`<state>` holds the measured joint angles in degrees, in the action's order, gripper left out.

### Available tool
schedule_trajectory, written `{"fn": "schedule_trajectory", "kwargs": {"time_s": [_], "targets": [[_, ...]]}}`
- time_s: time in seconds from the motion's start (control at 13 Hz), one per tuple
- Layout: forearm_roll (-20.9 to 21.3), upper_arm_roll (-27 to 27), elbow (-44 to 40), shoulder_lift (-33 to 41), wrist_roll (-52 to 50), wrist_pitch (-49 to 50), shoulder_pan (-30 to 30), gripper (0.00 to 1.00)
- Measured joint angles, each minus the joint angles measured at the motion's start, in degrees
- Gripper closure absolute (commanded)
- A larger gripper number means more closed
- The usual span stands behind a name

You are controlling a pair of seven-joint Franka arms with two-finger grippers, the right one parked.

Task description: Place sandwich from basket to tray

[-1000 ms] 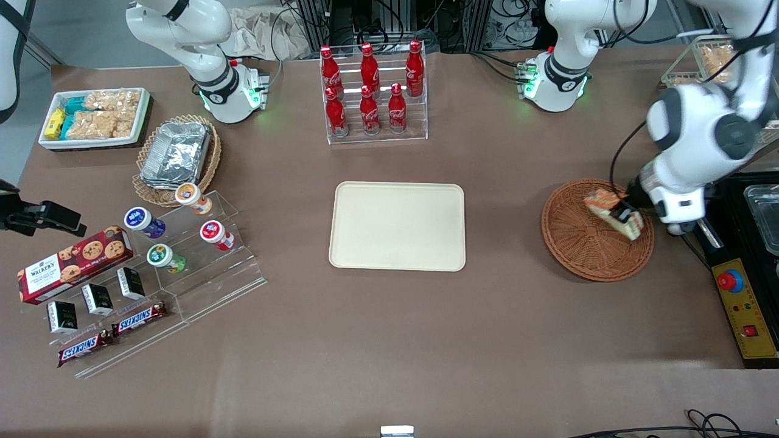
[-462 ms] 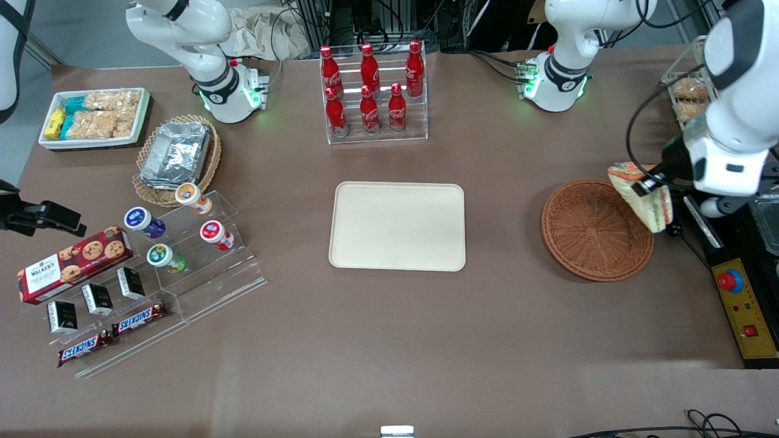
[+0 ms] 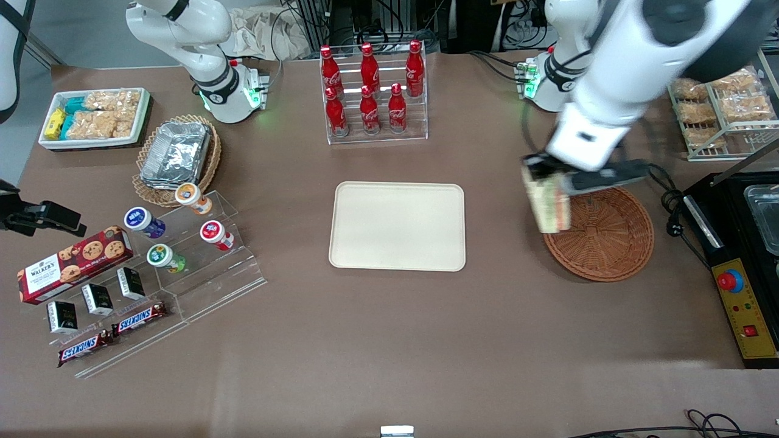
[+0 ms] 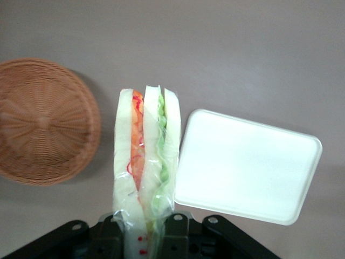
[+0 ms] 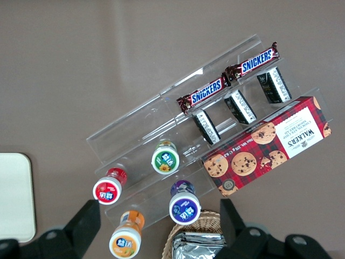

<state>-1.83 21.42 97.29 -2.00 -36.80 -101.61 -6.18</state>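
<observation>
My left gripper (image 3: 546,173) is shut on the sandwich (image 3: 549,202), a wrapped wedge of white bread with orange-red and green filling, and holds it in the air above the edge of the basket (image 3: 608,237) nearest the tray (image 3: 397,225). The reddish-brown wicker basket is empty. The cream tray lies flat in the table's middle with nothing on it. In the left wrist view the sandwich (image 4: 145,162) sticks out from between the fingers (image 4: 178,232), with the basket (image 4: 46,121) on one side and the tray (image 4: 248,164) on the other.
A rack of red cola bottles (image 3: 371,91) stands farther from the camera than the tray. An acrylic stand with small cups and snack bars (image 3: 176,249), a cookie box (image 3: 73,263) and a pale basket of foil trays (image 3: 176,155) lie toward the parked arm's end. A black control box (image 3: 745,304) sits beside the basket.
The gripper lifted the sandwich out of the basket, swung it up, then carried it across the basket toward the tray. The basket and tray have not moved.
</observation>
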Motion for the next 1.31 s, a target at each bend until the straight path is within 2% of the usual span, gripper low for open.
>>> {"fn": "schedule_trajectory", "kwargs": {"time_s": [0.23, 0.54, 0.77, 1.31], "targets": [[0.0, 4.9, 5.8, -3.1, -2.7, -11.2, -0.3, 1.0], [2.0, 6.1, 16.9, -7.6, -5.9, -28.0, -2.9, 1.0], [7.4, 6.1, 20.0, -11.9, -6.2, -32.7, -4.0, 1.0], [21.9, 6.1, 20.2, -22.6, -13.8, -38.3, -6.7, 1.0]]}}
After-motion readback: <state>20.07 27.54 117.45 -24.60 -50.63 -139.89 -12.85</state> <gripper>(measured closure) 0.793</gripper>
